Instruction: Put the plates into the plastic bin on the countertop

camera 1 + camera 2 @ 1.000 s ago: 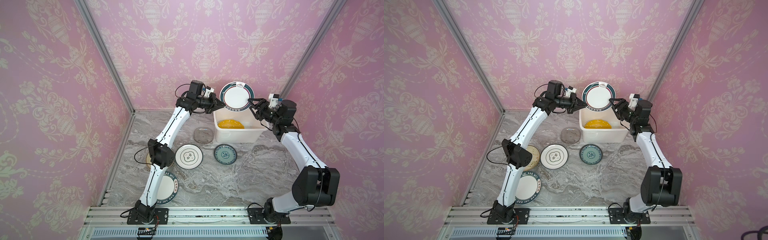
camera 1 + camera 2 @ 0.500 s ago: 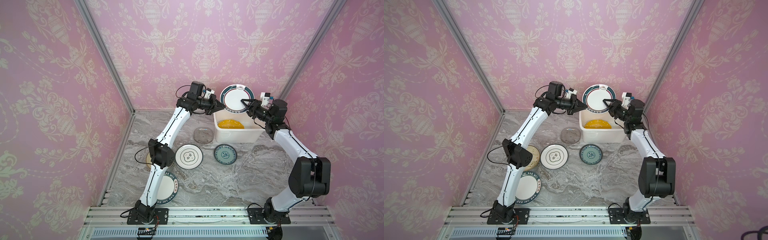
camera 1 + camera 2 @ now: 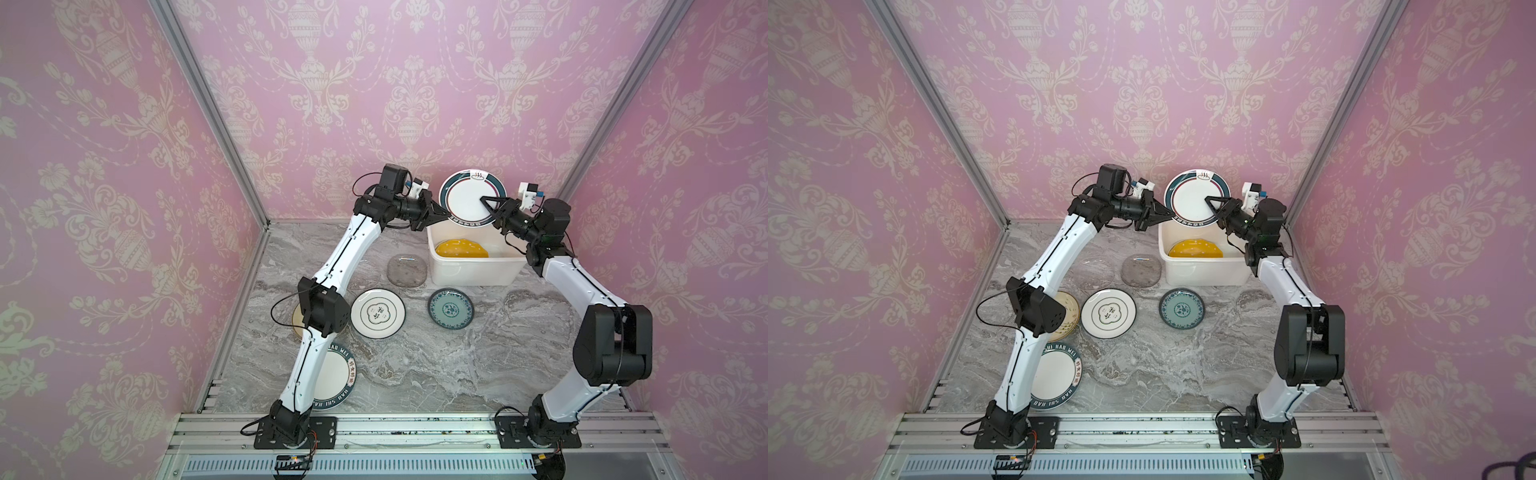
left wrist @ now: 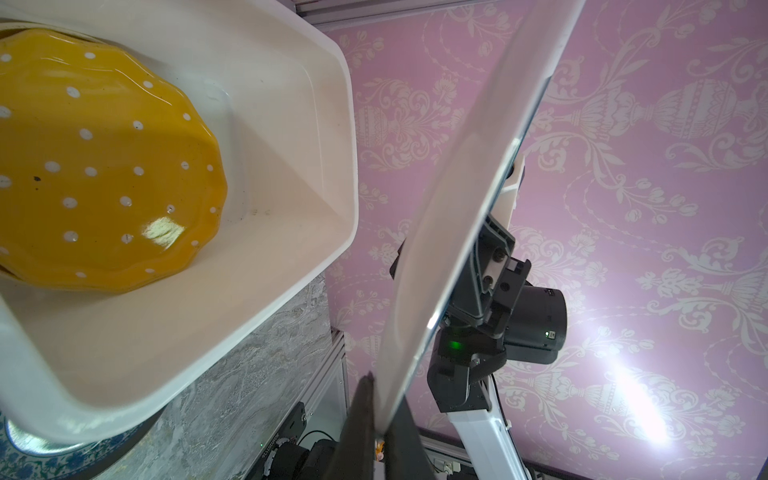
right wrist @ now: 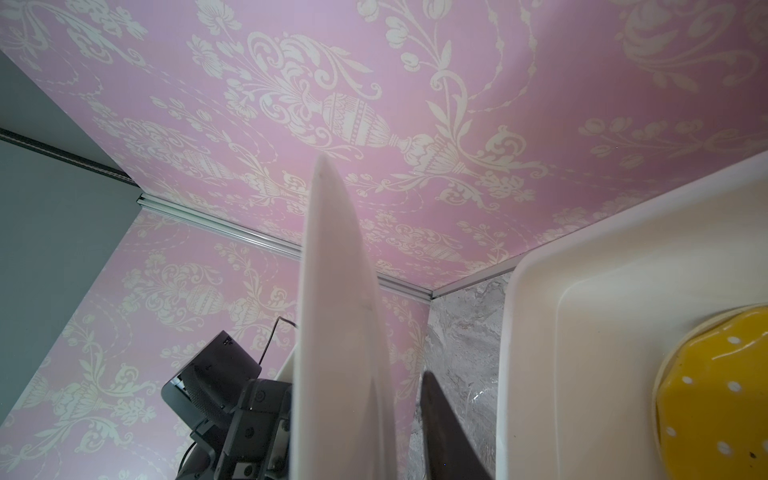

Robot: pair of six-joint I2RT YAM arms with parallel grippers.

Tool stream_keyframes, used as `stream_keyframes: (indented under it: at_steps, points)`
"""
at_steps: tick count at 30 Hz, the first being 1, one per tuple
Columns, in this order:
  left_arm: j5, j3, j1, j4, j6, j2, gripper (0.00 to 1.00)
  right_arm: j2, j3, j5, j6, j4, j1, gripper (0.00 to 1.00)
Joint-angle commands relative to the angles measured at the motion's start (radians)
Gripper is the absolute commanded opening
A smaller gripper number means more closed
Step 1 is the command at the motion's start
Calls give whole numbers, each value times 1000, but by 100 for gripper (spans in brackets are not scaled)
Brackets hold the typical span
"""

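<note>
Already the yellow dotted plate (image 3: 461,249) lies in the plastic bin (image 3: 473,272); the left tool (image 3: 447,216) pinches the dark-rimmed plate (image 3: 465,197) upright above it (right tool (image 3: 484,202) straddles its rim, jaws not yet clamped), and six others wait on the table (image 3: 415,374).

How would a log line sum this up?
left gripper: shut on dark-rimmed plate | right gripper: open astride its opposite rim | plate: in air above plastic bin | inside: yellow dotted plate
</note>
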Motion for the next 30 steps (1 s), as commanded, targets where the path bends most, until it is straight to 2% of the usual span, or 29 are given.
stream_keyframes:
  at_steps: [1, 9, 14, 21, 30]
  points:
    - [68, 26, -17, 20, 4, 4, 0, 12, 41, -13, 22, 56, 19, 21]
    - [69, 26, -16, 25, 5, 5, 0, 1, 29, 9, 3, 24, 19, 10]
    - [47, 27, -11, 0, 42, -14, 16, -27, 38, 43, -66, -92, 17, 5]
    - [-59, 27, 10, -123, 186, -66, 52, -61, 41, 94, -121, -204, 8, 3]
    - [-263, 26, 27, -284, 423, -132, 74, -55, 90, 122, -315, -433, -1, 3]
